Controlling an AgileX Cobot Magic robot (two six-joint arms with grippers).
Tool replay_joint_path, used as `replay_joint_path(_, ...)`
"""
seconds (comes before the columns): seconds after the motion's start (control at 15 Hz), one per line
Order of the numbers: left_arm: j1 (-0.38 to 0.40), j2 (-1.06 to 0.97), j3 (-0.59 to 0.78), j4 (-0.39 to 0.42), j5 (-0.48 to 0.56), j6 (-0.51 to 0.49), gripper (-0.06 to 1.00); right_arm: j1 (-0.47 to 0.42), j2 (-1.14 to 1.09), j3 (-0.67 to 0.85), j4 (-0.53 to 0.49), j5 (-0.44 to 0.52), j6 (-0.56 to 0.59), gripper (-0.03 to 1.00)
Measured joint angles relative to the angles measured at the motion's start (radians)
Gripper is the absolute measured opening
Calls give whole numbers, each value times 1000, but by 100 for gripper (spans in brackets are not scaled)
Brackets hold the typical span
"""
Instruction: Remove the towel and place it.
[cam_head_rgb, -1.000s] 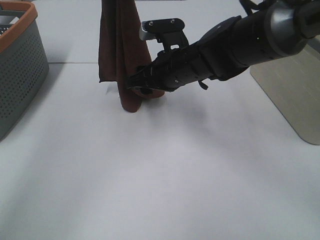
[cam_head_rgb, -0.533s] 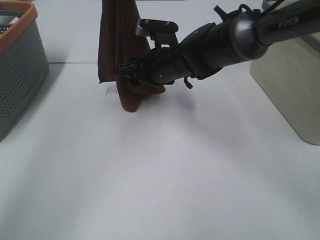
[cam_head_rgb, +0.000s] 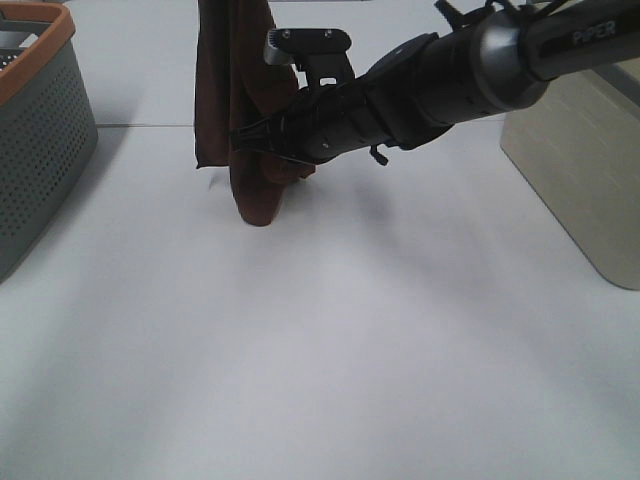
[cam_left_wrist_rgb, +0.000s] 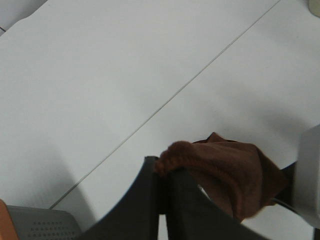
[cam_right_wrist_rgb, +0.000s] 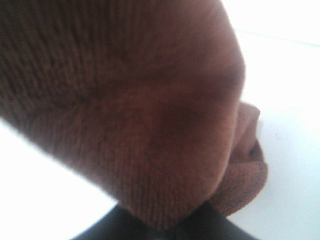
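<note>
A brown towel (cam_head_rgb: 240, 90) hangs straight down from above the exterior view, and its lower end touches the white table (cam_head_rgb: 330, 350). In the left wrist view my left gripper (cam_left_wrist_rgb: 164, 172) is shut on the towel's top fold (cam_left_wrist_rgb: 220, 175); this gripper is out of the exterior view. My right gripper (cam_head_rgb: 255, 140) reaches in from the right and presses into the towel at mid height. In the right wrist view the towel (cam_right_wrist_rgb: 125, 100) fills much of the frame, and the dark fingertips show at the bottom edge, closed on the towel.
A grey perforated basket with an orange rim (cam_head_rgb: 45, 140) stands at the left edge. A beige box (cam_head_rgb: 585, 170) stands at the right edge. A seam line (cam_head_rgb: 140, 125) crosses the table behind the towel.
My right gripper has moved left, deeper into the hanging towel. The towel's lower part has bunched a little around it. The towel's top has stayed put.
</note>
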Motion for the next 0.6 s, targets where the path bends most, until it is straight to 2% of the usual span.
replay_joint_path(0.07, 4, 0, 0, 21, 16, 0, 1, 0, -91, 106, 0, 0, -102, 0)
replay_joint_path(0.2, 4, 0, 0, 23, 20, 0, 1, 0, -186, 217, 0, 1, -206, 0)
replay_joint_path(0.4, 4, 0, 0, 24, 64, 20, 1, 0, -317, 309, 0, -2, -321, 0)
replay_joint_path(0.6, 12, 13, 0, 16, 95, 30, 1, 0, -425, 342, -1, -62, -438, 0)
